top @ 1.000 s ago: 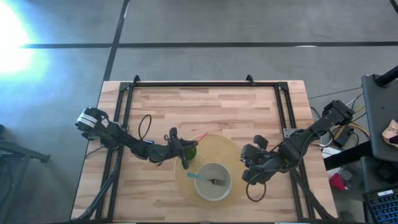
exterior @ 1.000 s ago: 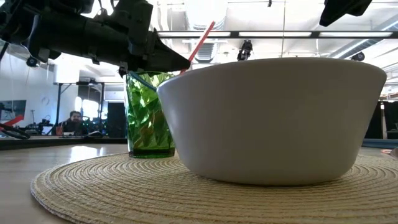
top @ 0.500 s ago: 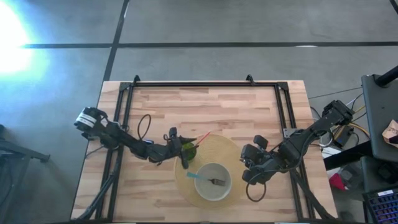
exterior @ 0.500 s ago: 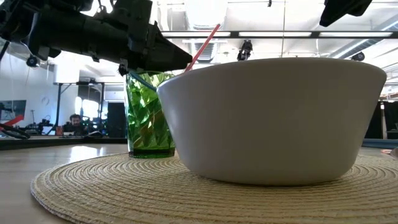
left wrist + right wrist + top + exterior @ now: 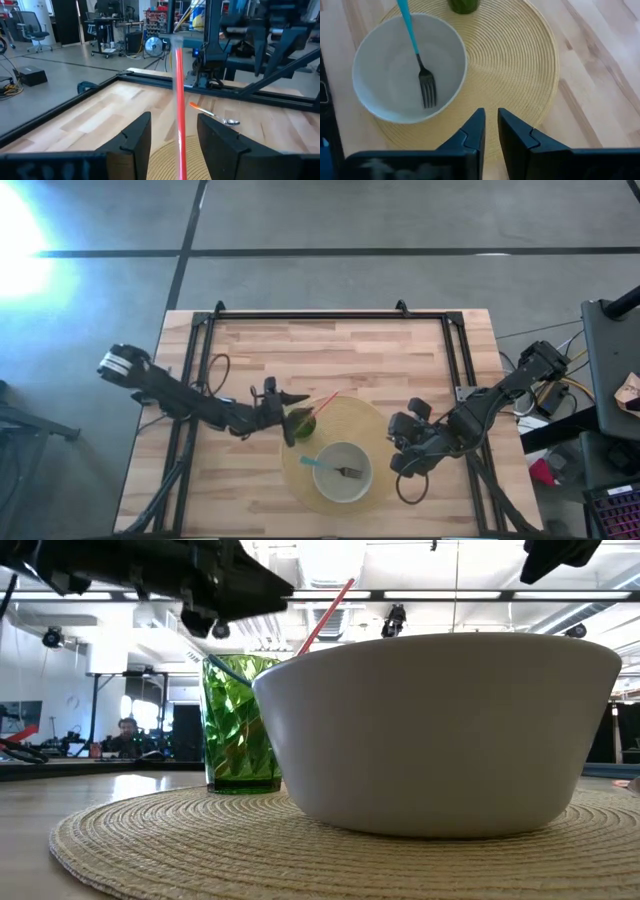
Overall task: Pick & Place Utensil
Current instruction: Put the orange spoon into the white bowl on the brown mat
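While no writing is legible anywhere: left claw (image 5: 291, 412) parted, empty, just beside the green cup (image 5: 303, 421). Red straw (image 5: 178, 107) upright in the cup, free between the fingers (image 5: 136, 137). Right claw (image 5: 394, 452) nearly together, empty, near the mat (image 5: 372, 418) edge. Fork (image 5: 420, 70) in the bowl (image 5: 331, 489), between claws. Bare tabletop beyond both.

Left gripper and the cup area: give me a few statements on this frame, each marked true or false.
1. The left gripper is open, its fingers either side of the red straw without pinching it. True.
2. The straw stands in the green cup. True.
3. The fork lies on the placemat beside the bowl. False: it rests inside the bowl.
4. The right gripper holds the fork. False: it is shut and empty, over the placemat's edge.
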`<control>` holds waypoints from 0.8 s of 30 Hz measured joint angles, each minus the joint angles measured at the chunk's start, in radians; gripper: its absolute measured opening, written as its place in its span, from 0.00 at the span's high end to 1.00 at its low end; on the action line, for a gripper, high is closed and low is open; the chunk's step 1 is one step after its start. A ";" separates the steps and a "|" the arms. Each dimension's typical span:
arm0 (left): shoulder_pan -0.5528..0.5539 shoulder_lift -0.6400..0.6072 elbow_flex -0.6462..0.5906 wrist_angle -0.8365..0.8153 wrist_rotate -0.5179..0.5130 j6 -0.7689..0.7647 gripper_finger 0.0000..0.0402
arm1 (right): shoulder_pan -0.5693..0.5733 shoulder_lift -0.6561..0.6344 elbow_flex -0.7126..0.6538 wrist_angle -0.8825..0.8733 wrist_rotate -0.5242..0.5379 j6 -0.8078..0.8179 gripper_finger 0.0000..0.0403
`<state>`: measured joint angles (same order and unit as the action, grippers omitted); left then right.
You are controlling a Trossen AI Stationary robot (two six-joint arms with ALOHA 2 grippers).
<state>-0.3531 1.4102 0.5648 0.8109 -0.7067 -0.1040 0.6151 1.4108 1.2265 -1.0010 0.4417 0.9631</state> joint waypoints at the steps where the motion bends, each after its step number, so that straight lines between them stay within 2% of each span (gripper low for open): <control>1: 0.000 -0.026 0.000 -0.024 0.000 0.000 0.62 | 0.000 -0.002 0.000 -0.008 -0.005 0.007 0.88; 6: 0.000 -0.149 0.000 -0.117 0.009 0.001 0.62 | 0.000 -0.014 0.008 -0.079 -0.008 0.080 0.88; 13: -0.002 -0.297 0.028 -0.302 0.101 0.032 0.62 | 0.001 -0.057 0.008 -0.211 -0.032 0.257 0.88; 21: -0.010 -0.351 0.192 -0.616 0.161 0.084 0.62 | 0.003 -0.093 -0.031 -0.280 -0.062 0.472 0.88; 24: -0.015 -0.343 0.271 -0.764 0.191 0.085 0.62 | 0.001 -0.096 -0.065 -0.279 -0.113 0.527 0.88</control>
<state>-0.3681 1.0676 0.8358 0.0467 -0.5154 -0.0189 0.6164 1.3148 1.1618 -1.2800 0.3291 1.4901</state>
